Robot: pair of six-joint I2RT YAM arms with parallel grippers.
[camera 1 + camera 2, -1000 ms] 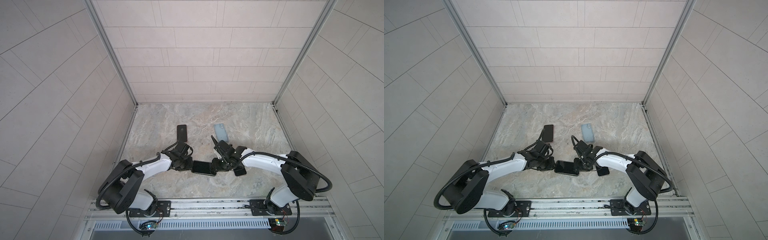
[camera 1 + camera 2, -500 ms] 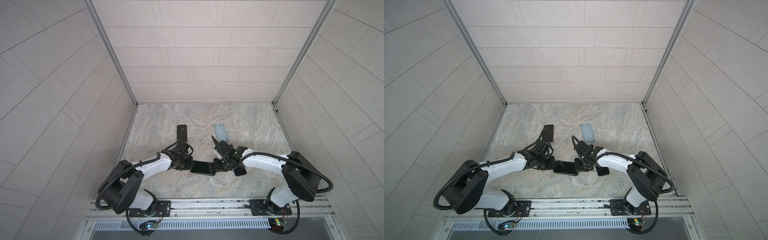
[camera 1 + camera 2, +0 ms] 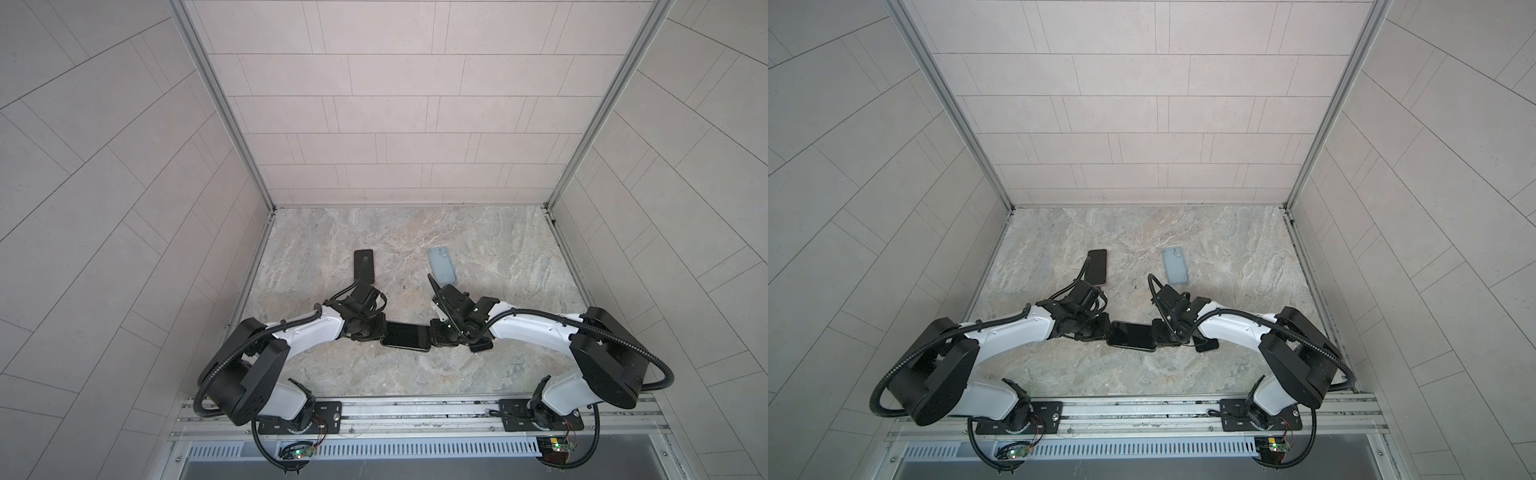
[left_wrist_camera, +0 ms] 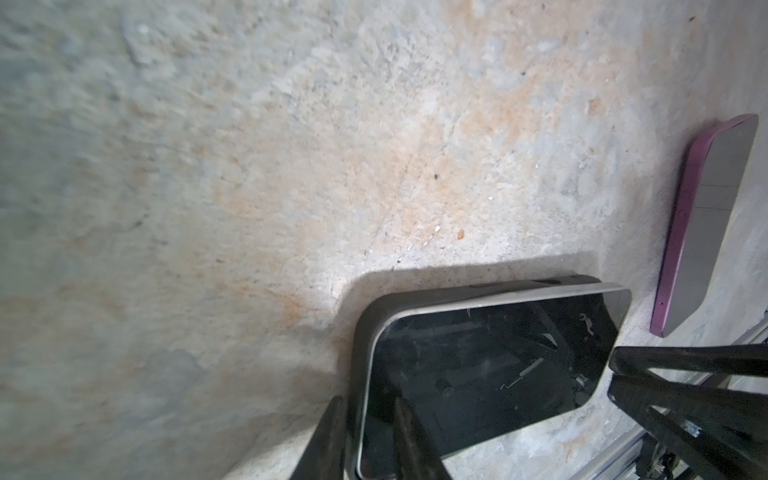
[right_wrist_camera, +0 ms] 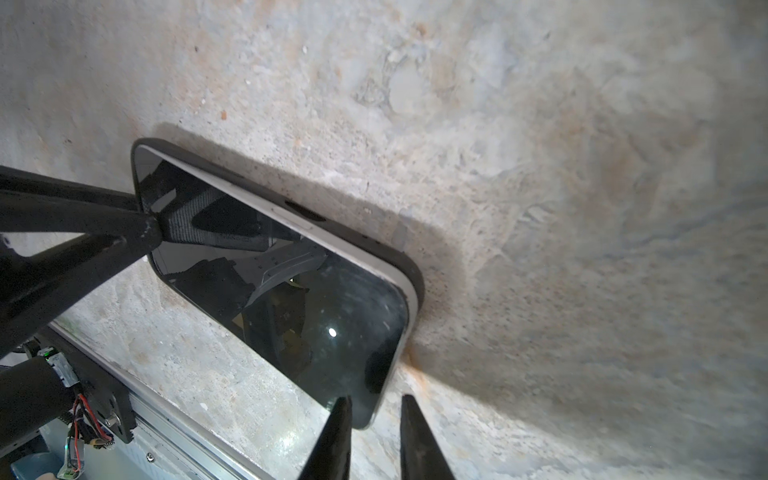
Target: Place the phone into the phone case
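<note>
left jaws clamp phone (image 4: 478, 365) and case (image 4: 360, 328), right jaws straddle phone, grip unclear

Black phone (image 3: 405, 336) lies tilted, half-seated in dark case (image 4: 415, 300).

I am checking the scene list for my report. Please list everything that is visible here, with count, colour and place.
phone: one, black screen, silver frame, middle of the table, partly seated in its case.
phone case: one, dark grey, around that phone's back.
second case: one, pale blue-grey, flat, back right.
black slab: one, black, back left; phone or case, cannot tell.
purple-edged phone: one, purple with grey face, partly under the right arm.
table: one, marbled grey-beige.
left hand: one, black, shut on one end of the phone.
right hand: one, black, astride the other end; grip unclear.
</note>
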